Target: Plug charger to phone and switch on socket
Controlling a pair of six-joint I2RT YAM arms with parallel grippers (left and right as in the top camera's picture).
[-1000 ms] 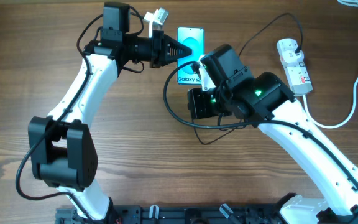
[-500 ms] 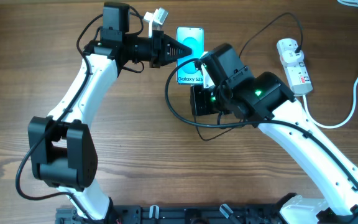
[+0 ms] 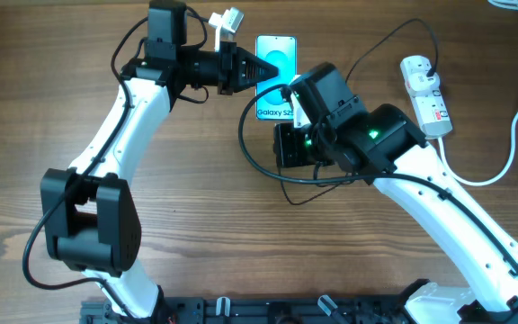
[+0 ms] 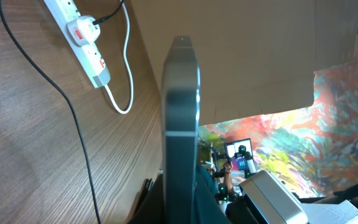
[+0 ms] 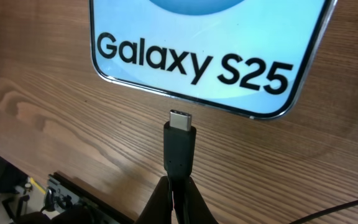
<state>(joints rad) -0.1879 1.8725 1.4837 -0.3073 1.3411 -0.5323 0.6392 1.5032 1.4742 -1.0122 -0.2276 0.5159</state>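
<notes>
The phone is held up over the table's far middle, turquoise screen up, with its white "Galaxy S25" strip toward the right arm. My left gripper is shut on the phone's side; the left wrist view shows the phone edge-on between the jaws. My right gripper is shut on the charger plug, whose metal tip points at the phone's bottom edge with a small gap. In the overhead view the right gripper is just below the phone. The socket lies at the far right.
The charger's thin black cable loops under the right arm and runs back to a plug in the socket. A thick white cord curves along the right edge. The socket also shows in the left wrist view.
My right gripper has crept slightly toward the phone's bottom edge with the plug. The left arm and the phone have moved up slightly.
</notes>
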